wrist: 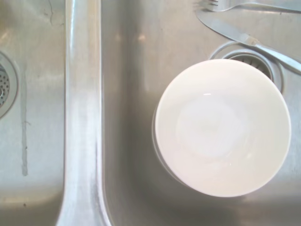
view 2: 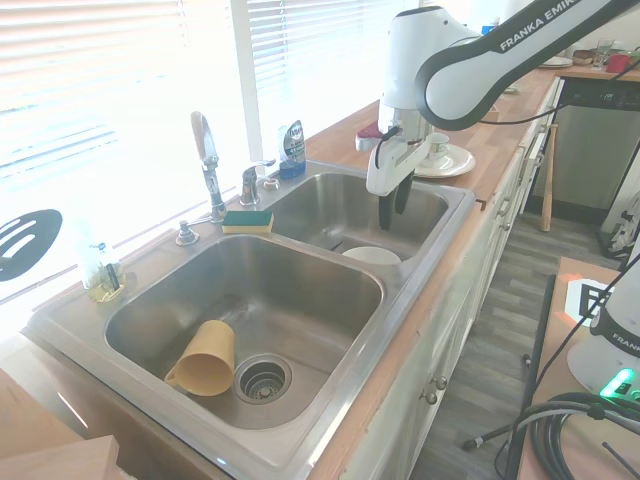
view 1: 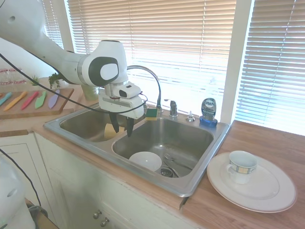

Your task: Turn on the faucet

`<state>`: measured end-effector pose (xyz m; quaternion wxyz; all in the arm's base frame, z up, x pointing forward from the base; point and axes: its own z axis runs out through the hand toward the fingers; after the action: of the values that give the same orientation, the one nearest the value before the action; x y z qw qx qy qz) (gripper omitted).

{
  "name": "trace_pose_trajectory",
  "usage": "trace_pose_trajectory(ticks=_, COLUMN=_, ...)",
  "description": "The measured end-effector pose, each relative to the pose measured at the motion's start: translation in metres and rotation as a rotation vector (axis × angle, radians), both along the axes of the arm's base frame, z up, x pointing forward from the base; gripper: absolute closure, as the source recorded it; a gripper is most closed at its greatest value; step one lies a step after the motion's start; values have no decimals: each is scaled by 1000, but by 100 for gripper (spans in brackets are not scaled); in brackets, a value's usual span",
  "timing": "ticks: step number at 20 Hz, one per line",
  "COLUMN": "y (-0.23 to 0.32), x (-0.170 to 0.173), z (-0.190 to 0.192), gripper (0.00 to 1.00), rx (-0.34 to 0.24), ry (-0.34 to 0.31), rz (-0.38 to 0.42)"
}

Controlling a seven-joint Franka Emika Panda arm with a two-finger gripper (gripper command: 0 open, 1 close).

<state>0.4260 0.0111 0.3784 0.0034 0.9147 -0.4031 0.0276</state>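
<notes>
Chrome gooseneck faucet (view 1: 150, 81) untouched; black two-finger gripper (view 1: 120, 128) hovers open and empty above steel sink (view 1: 190, 183), approach underway, must reach stubby lever (view 1: 173, 108) next

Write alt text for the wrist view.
Looking straight down into a steel double sink, a white bowl sits in one basin beside the drain. A knife and a fork lie past it.
</notes>
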Motion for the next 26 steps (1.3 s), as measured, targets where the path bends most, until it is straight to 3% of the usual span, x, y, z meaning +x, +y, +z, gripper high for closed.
trace_pose_trajectory(ticks=11, y=-2, x=1, z=0, gripper=100, rx=-11, ry=-5, rz=-1)
trace_pose_trajectory(ticks=18, y=-2, x=10, z=0, gripper=100, rx=-27, ry=-42, rz=-16)
trace_pose_trajectory(ticks=21, y=-7, x=35, z=2, gripper=100, rx=-46, ry=-58, rz=-21)
trace_pose_trajectory(ticks=26, y=-8, x=106, z=0, gripper=100, rx=-81, ry=-81, rz=-34)
